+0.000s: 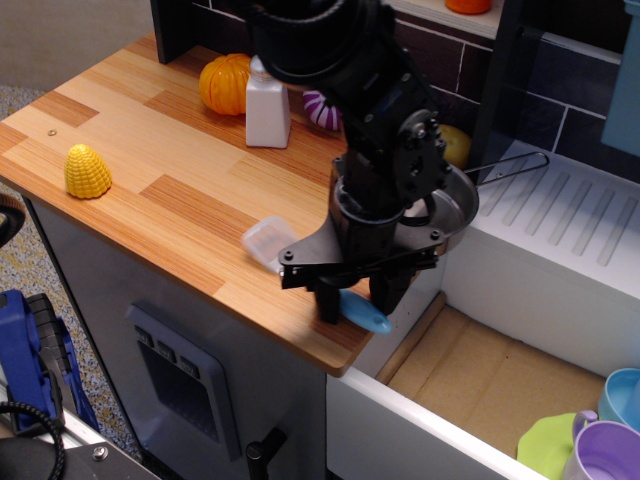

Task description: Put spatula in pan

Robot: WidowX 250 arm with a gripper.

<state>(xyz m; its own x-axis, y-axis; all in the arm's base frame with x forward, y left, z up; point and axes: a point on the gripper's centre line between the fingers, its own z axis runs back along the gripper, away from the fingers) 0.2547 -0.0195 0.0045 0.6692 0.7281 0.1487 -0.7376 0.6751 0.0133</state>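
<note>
The spatula lies at the counter's front right edge. Its white slotted blade (264, 242) looks tilted up, and its light-blue handle (366, 319) sticks out past my fingers. My gripper (355, 298) stands straight down over the handle, with one black finger (327, 300) on each side, shut on it. The silver pan (462, 203) sits just behind my arm and is mostly hidden by it. Its wire loop handle (512, 165) points right over the white sink.
A yellow corn (87, 171) lies at the left. An orange pumpkin (223, 83), a white shaker (266, 108) and a purple striped ball (322, 104) stand at the back. The white sink drainer (565, 225) is at the right, an open drawer (500, 385) with cups (612, 440) below it.
</note>
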